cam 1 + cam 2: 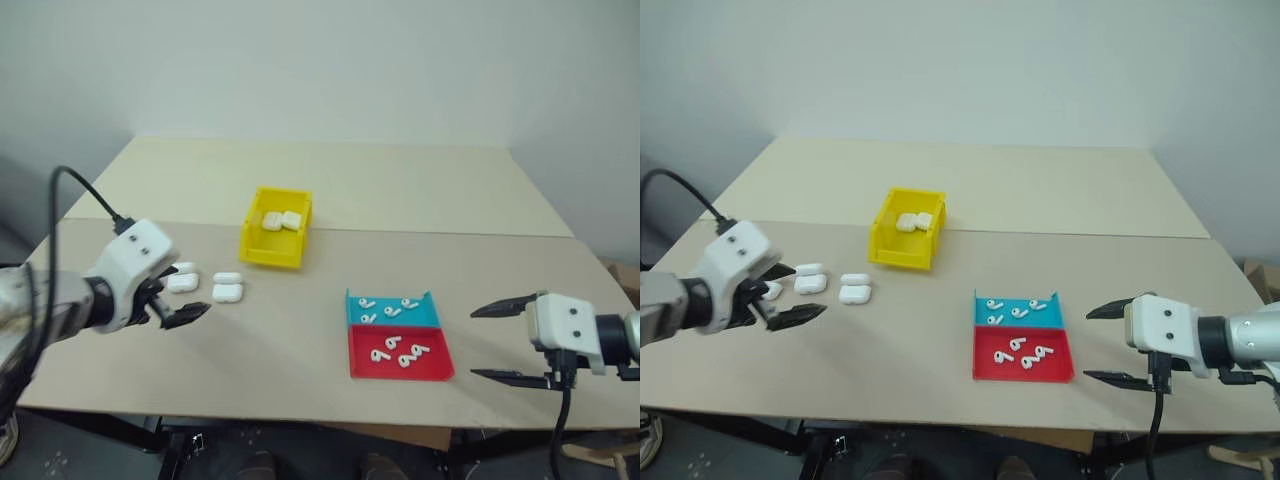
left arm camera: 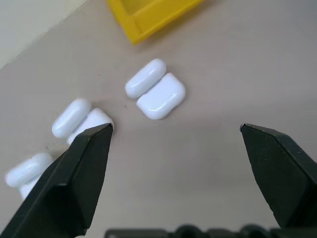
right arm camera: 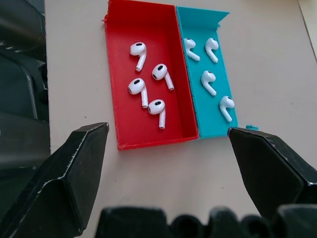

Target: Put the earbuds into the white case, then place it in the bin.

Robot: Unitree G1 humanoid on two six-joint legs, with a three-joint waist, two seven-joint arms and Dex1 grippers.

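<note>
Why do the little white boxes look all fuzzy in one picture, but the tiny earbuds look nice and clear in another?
Left wrist view: the white cases are soft and out of focus, with pale glare on their glossy tops. Right wrist view: the earbuds in the red tray and the blue tray look crisp, under even light with faint shadows. Left eye view: the wall behind the table is evenly lit, without strong glare.

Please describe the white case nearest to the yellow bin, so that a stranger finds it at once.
Start at the tall-walled bright yellow plastic bin on the beige table. Toward the left gripper lie several open glossy white cases; take the pair of halves closest to the bin, apart from the others.
</note>
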